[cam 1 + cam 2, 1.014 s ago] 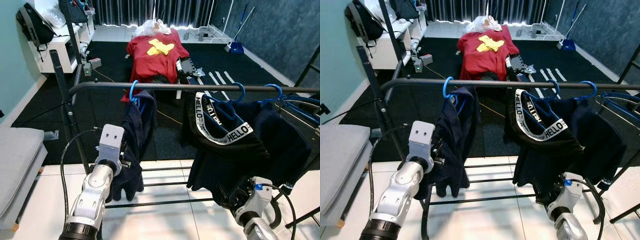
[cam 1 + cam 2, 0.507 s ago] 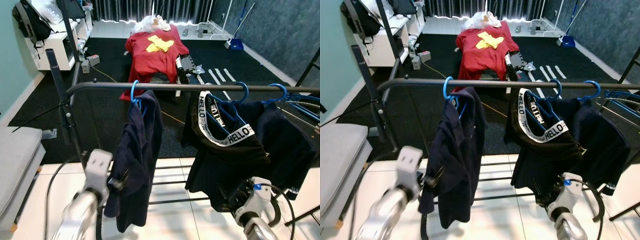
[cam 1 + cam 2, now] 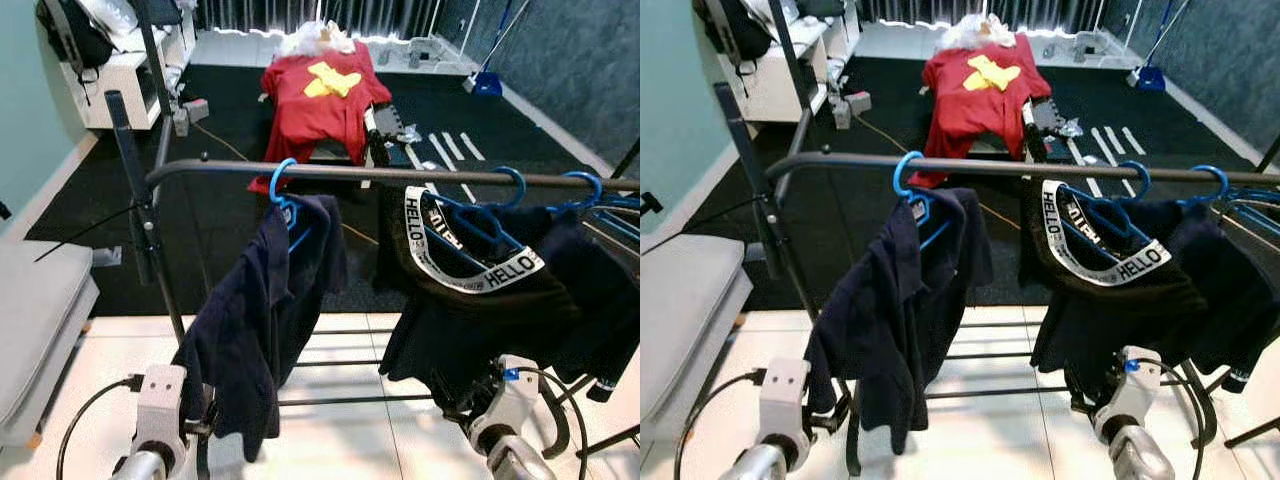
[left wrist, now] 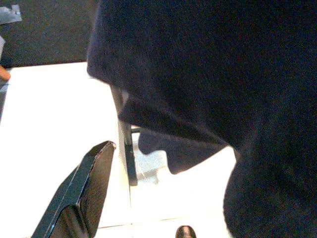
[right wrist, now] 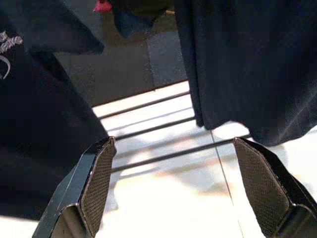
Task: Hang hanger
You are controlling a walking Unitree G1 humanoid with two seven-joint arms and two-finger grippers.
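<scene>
My left pincer (image 4: 148,198) low, fingers spread, gripping nothing — navy garment (image 3: 262,320) just ahead. Right pincer (image 5: 181,183) spread, empty. Blue hanger (image 3: 284,200) hooked on rack rail (image 3: 400,175). Risk: garment sits lopsided — a snagged hem could drag it off.

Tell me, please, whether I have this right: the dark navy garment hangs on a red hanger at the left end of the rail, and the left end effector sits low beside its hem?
Not quite: the hanger is blue, not red, as the left eye view shows. The rest holds: the dark navy garment hangs from it at the left end of the rail, and the left end effector sits low beside its hem.
</scene>
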